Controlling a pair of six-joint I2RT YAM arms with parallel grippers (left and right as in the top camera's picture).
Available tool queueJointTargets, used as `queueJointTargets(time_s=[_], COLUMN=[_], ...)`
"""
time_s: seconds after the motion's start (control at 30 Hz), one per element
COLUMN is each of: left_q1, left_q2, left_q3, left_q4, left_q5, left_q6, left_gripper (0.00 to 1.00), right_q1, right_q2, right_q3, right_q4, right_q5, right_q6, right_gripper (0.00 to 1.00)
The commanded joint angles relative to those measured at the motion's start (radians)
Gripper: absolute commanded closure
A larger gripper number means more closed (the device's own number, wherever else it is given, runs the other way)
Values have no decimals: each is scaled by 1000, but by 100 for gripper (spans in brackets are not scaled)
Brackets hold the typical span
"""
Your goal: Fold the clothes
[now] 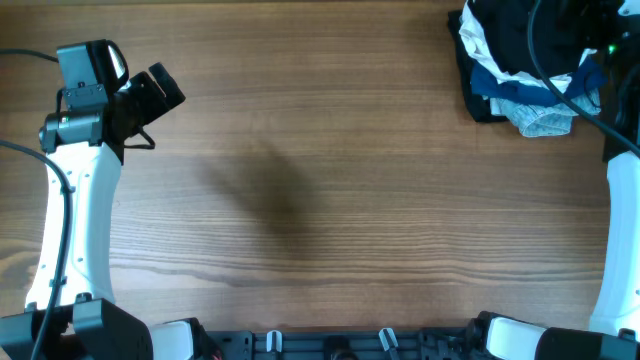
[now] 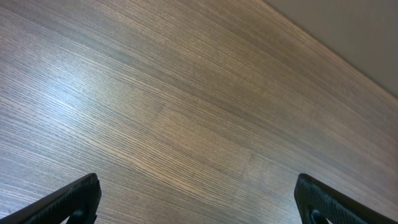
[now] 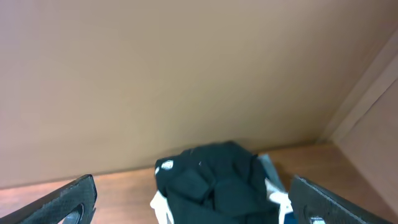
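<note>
1. The left arm runs up along the left edge of the bench, its wrist bent in toward the middle of the bench.
2. The left gripper hangs above bare wood. Its fingers are spread wide, with nothing between them and nothing touching them.
3. The right arm reaches along the right edge to the far-right corner, where it ends over a heap of garments.
4. The right gripper is also spread wide and holds nothing. From its wrist camera the heap sits ahead of the two fingers, and the left-hand one is clear of the cloth, but I cannot tell whether the right-hand one touches it.
5. The black T-shirt lies crumpled on top of that heap in the far-right corner, with a small white round logo facing up near its left side.
6. Under it a white garment sticks out toward the left. Blue fabric and a pale grey piece spill out on the near side.
</note>
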Motion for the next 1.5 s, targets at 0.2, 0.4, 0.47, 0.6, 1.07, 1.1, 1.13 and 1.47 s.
queueJointTargets(time_s=[0.2,0.4,0.47,0.6,1.07,1.1,1.13,1.47], left_q1=[3,3,3,3,17,16,16,-18], left_q2=[-45,-156,-198,-276,-559,-578,-598,-853], left_q3=[-6,-6,-6,-6,-64,-84,-110,-632], left_q4=[3,3,3,3,4,5,20,660], left_q5=[-13,-13,-13,-13,-74,-82,-85,-80], left_q6=[-9,-9,-8,-9,-8,-8,-8,-68], left_gripper=[0,0,0,0,0,0,0,0], right_q1=[-1,-1,-1,-1,-1,-1,-1,-1], right_q2=[-4,-4,-4,-4,-4,-4,-4,-4], right_q3=[-2,-2,-2,-2,-2,-2,-2,-2], right_q4=[-152,-232,-249,-255,-255,-255,-255,-255], right_q5=[-27,-27,-27,-27,-27,-27,-27,-27], right_q6=[23,23,23,23,23,23,23,23], right_gripper=[0,0,0,0,0,0,0,0])
